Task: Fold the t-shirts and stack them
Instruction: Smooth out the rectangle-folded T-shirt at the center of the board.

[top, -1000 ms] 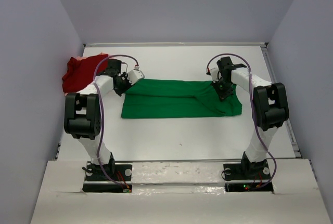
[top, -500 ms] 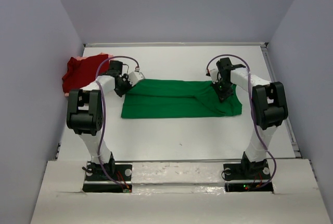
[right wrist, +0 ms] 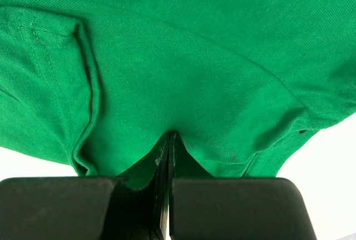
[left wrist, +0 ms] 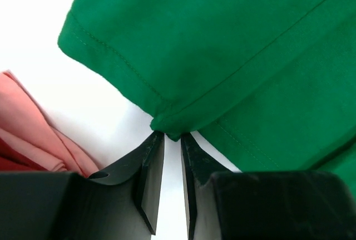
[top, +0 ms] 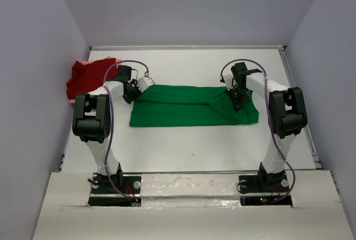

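- While the green t-shirt [top: 189, 106] lies in a long folded band across the white surface [top: 194, 151], each gripper sits at one of its ends, the two well apart.
- The left gripper [left wrist: 172, 135] is at the band's far left corner. Its jaws stand a little apart, with a slit of white surface showing between them.
- In the left wrist view, a bunched, hemmed corner of the green cloth sits right at the mouth of that gap and touches the fingertips [left wrist: 156, 140]. The rest of the shirt spreads ahead and to the right of them.
- The right gripper [right wrist: 168, 137] has its jaws pressed together with no cloth between them, the tips at the green t-shirt. The cloth lies smooth around the closed tips and ahead of them.
- A hemmed sleeve fold lies ahead and to the left of the right gripper in its wrist view.
- The dark red t-shirt [top: 83, 78] lies crumpled to the outer left of the left gripper, near it but apart from the green one.
- The pale pink t-shirt [left wrist: 28, 123] shows just left of the left gripper's fingers, bunched against the red cloth.
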`<control>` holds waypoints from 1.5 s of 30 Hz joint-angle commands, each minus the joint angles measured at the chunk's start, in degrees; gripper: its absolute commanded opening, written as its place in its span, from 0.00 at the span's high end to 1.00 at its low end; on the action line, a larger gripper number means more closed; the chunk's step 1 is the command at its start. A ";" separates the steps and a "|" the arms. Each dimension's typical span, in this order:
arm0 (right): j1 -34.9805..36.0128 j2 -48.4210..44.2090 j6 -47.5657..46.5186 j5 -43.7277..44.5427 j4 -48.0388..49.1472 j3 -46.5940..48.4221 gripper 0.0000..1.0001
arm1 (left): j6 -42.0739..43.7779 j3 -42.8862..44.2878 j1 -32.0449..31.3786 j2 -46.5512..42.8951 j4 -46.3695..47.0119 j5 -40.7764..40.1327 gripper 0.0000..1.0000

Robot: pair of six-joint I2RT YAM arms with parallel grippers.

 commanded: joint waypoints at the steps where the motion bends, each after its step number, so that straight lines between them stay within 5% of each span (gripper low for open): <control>1: 0.05 -0.44 -0.43 0.57 -0.50 2.07 1.00 | -0.07 1.11 0.38 0.48 0.77 0.16 0.69; 3: 0.05 -0.35 -0.43 0.57 -0.50 2.16 1.00 | -0.16 1.20 0.29 0.66 0.86 0.07 0.75; 6: 0.05 -0.18 -0.43 0.74 -0.68 2.25 1.00 | -0.60 1.46 0.38 0.84 1.03 -0.37 1.00; 27: 0.05 -1.41 -0.43 0.57 -1.12 2.95 1.00 | 1.07 5.68 0.38 -11.91 -7.49 -1.07 1.00; 45: 0.05 -0.44 -0.69 0.92 -1.82 3.13 1.00 | 2.21 1.11 -0.59 -9.19 -8.37 -0.64 1.00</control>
